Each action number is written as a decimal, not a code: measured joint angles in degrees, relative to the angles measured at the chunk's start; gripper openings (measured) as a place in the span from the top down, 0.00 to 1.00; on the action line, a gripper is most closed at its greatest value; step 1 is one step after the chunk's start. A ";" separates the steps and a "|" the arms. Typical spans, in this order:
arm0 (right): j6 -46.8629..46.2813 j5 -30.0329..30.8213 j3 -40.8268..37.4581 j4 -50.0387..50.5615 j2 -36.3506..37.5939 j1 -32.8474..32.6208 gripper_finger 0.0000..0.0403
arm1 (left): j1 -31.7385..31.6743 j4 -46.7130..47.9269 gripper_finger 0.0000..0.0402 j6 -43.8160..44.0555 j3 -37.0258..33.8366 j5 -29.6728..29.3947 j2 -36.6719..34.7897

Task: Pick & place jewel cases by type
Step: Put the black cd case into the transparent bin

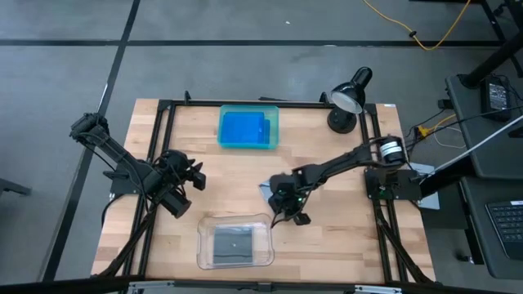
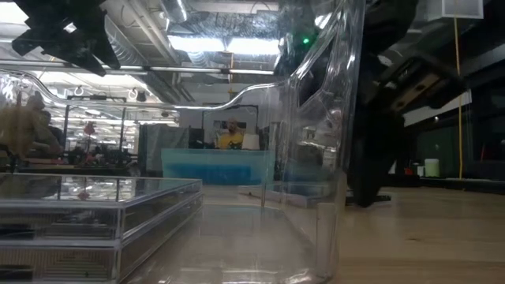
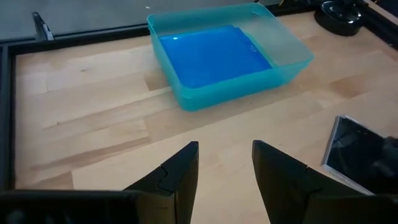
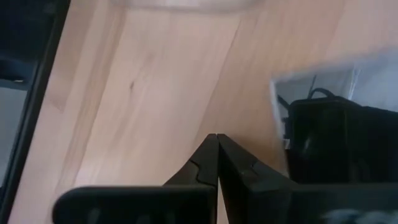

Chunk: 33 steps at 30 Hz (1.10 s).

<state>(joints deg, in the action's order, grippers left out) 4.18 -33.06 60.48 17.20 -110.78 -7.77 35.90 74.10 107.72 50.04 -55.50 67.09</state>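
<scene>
Right tool (image 1: 288,204), fingers pressed together and empty, is held just beside the last grey jewel case (image 3: 354,152) on the tabletop (image 1: 327,237); a grasp is judged next, requiring reopened fingers. Left tool (image 1: 181,186) is parked half-open.

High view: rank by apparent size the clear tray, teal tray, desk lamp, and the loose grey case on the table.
1. clear tray
2. teal tray, slightly smaller
3. desk lamp
4. grey jewel case, mostly hidden under the right gripper, so its rank is unsure
</scene>
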 joint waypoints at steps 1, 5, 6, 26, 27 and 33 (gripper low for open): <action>0.34 0.00 1.15 0.16 -1.04 0.00 0.98 | 0.00 -0.27 0.64 -0.02 0.00 0.13 0.00; 1.08 -0.41 5.50 1.02 -4.52 0.19 0.98 | 0.11 -1.10 0.64 -0.04 0.00 0.18 0.00; 1.47 -0.35 6.31 1.02 -5.05 0.37 0.98 | 0.11 -1.25 0.64 -0.04 0.00 0.17 0.00; 1.06 5.95 8.05 -5.21 -5.91 9.92 0.98 | 0.11 -2.97 0.64 -2.03 0.00 0.10 0.00; 0.60 5.88 8.05 -5.66 -5.85 10.24 0.98 | 0.11 -2.97 0.64 -2.01 0.00 0.06 0.00; 2.96 2.29 14.09 0.71 -5.26 11.02 0.98 | -0.42 -3.05 0.64 -1.98 0.00 -0.36 0.00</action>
<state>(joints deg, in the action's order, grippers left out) 7.13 -30.77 74.58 17.91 -116.03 3.25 35.48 71.05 105.74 50.04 -55.86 67.09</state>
